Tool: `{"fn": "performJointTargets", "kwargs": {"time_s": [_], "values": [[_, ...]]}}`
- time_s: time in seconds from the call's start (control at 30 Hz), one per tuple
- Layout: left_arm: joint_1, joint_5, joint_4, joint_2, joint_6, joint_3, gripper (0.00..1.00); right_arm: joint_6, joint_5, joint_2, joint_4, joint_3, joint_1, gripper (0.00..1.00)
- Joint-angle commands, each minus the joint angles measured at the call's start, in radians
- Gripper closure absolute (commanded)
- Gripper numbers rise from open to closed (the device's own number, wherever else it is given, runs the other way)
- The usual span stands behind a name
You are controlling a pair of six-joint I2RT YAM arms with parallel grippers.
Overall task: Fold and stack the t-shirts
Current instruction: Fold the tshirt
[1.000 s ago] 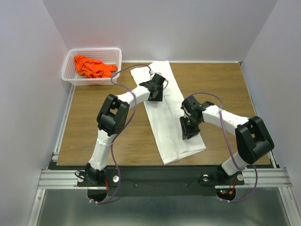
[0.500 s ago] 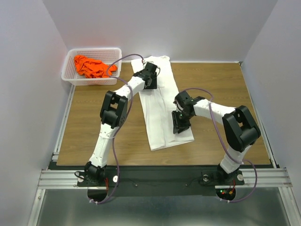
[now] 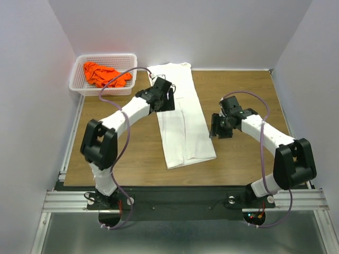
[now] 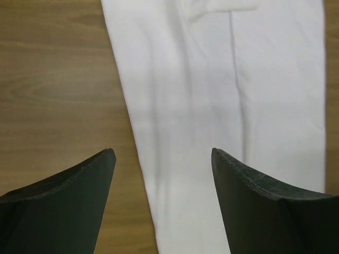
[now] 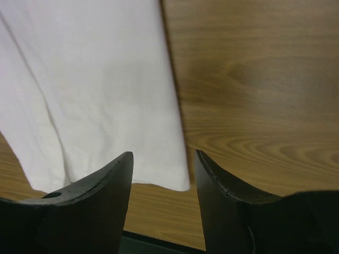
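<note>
White t-shirt (image 3: 183,127): folded to a long narrow strip, flat on table (image 3: 249,87). Runs from far edge toward near side, near end angled a bit to the right.
Cloth detail: left wrist view shows a lengthwise crease down the strip.
Orange t-shirt (image 3: 103,74): crumpled heap inside basket (image 3: 77,84).
Basket: white, perforated, at far-left corner of table. Close to far end of white strip, not touching it.
Left tool (image 3: 165,100): over strip's left edge, far half. Fingers spread wide, nothing betw them. Wrist view (image 4: 161,153): one finger over bare wood, other over cloth.
Right tool (image 3: 220,127): over bare wood just right of strip, abt mid-length. Fingers parted a moderate gap, holding nothing. Wrist view (image 5: 164,153): strip's right edge & a corner show in the gap.
Arms: left reaches far, forearm slants across wood; right bent in from right side.
</note>
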Motion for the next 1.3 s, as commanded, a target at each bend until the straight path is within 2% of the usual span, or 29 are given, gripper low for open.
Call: {"fn": "performJointTargets", "kwargs": {"time_s": [0.0,0.17,0.27,0.4,0.7,1.27], "values": [[-0.084,0.005,-0.061,-0.159,-0.149,-0.224,0.15,-0.008,0.006,-0.049,-0.017,-0.087,-0.028,0.44],[-0.201,0.051,-0.063,-0.269,-0.304,-0.466,0.16,0.016,-0.04,-0.092,-0.016,-0.142,-0.035,0.44],[-0.28,0.063,-0.05,-0.274,-0.359,-0.514,0.16,0.023,-0.043,-0.097,-0.017,-0.15,-0.035,0.44],[-0.337,0.074,-0.061,-0.239,-0.416,-0.536,0.17,0.03,-0.034,-0.112,-0.014,-0.194,-0.035,0.44],[-0.376,0.093,-0.09,-0.207,-0.459,-0.554,0.24,0.029,-0.031,-0.114,-0.008,-0.229,-0.035,0.46],[-0.448,0.114,-0.155,-0.242,-0.501,-0.61,0.25,0.021,-0.126,-0.003,0.076,-0.263,-0.034,0.52]]}}
